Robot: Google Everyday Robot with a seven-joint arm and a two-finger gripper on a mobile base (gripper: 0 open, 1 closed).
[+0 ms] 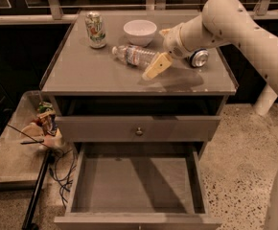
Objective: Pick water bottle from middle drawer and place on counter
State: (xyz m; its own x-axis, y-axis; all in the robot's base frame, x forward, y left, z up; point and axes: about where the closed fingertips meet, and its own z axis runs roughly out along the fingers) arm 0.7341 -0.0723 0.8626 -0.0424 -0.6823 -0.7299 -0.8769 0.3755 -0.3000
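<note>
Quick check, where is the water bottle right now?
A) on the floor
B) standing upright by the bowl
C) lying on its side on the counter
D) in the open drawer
C: the water bottle lies on its side on the counter, in front of the white bowl, with the pincer at its base end.

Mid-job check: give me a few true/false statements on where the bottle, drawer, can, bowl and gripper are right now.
1. The small clear ribbed plastic water bottle lies on its side on the flat grey counter. True.
2. The wide shallow grey middle drawer is pushed shut. False: it is pulled open, with no bottle in it.
3. The gripper is over the counter, at the bottle's base end. True.
4. The green soda can lies tipped over. False: it stands upright at the counter's back left.
5. The round white bowl sits in the drawer. False: it is on the counter, behind the bottle.
</note>
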